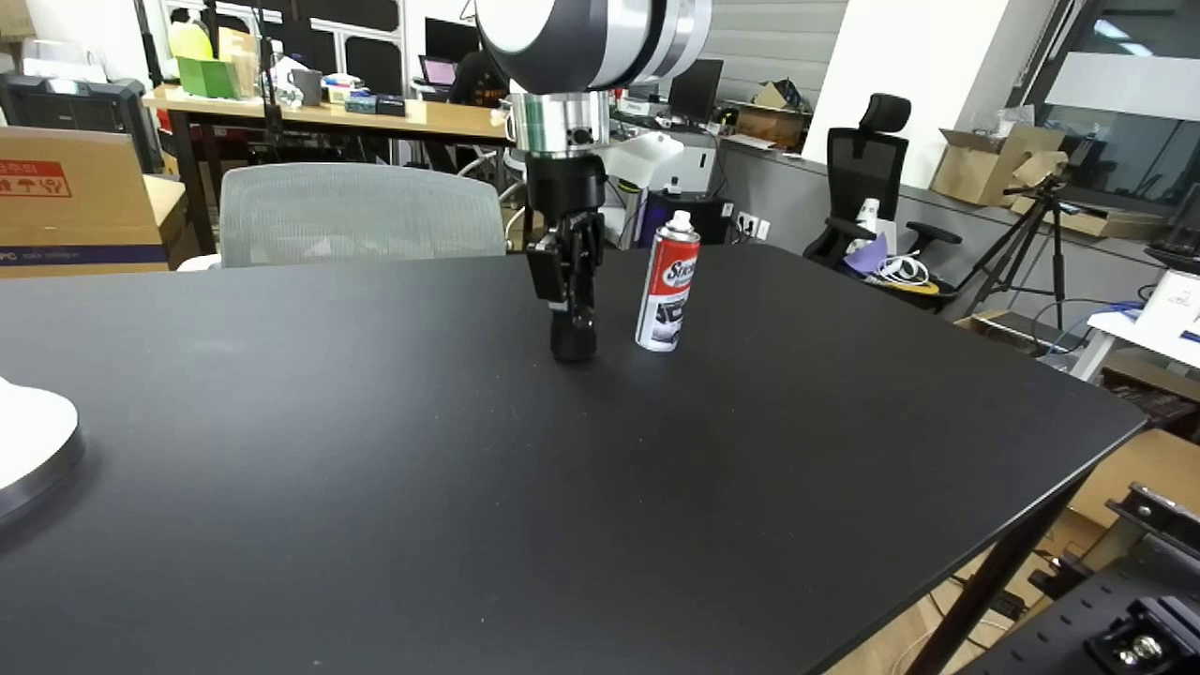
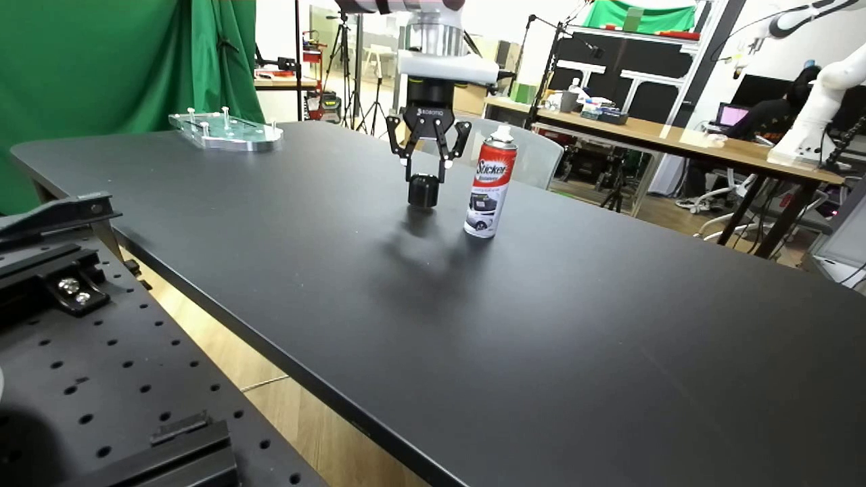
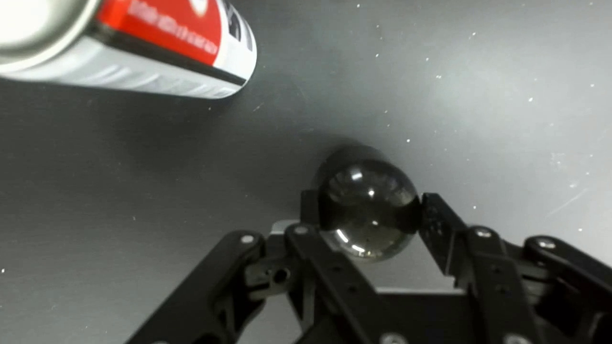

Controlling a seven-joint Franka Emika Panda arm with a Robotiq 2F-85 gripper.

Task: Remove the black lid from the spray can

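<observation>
The spray can (image 1: 668, 291) stands upright on the black table, with a red and white label and a bare white nozzle top; it also shows in an exterior view (image 2: 491, 186) and, cut off, at the upper left of the wrist view (image 3: 181, 48). My gripper (image 2: 425, 178) points down beside the can. Its fingers, also in the wrist view (image 3: 367, 206), press on both sides of the black lid (image 3: 370, 231). The lid, with a glossy domed top, is apart from the can and appears just above the table in an exterior view (image 2: 423, 193). It also shows low in an exterior view (image 1: 573, 339).
The table (image 1: 525, 506) has its edge at the right. A clear plate with posts (image 2: 230, 133) lies at its far corner. A white rounded object (image 1: 33, 441) is at the left edge. A grey chair (image 1: 361, 216) stands behind the table.
</observation>
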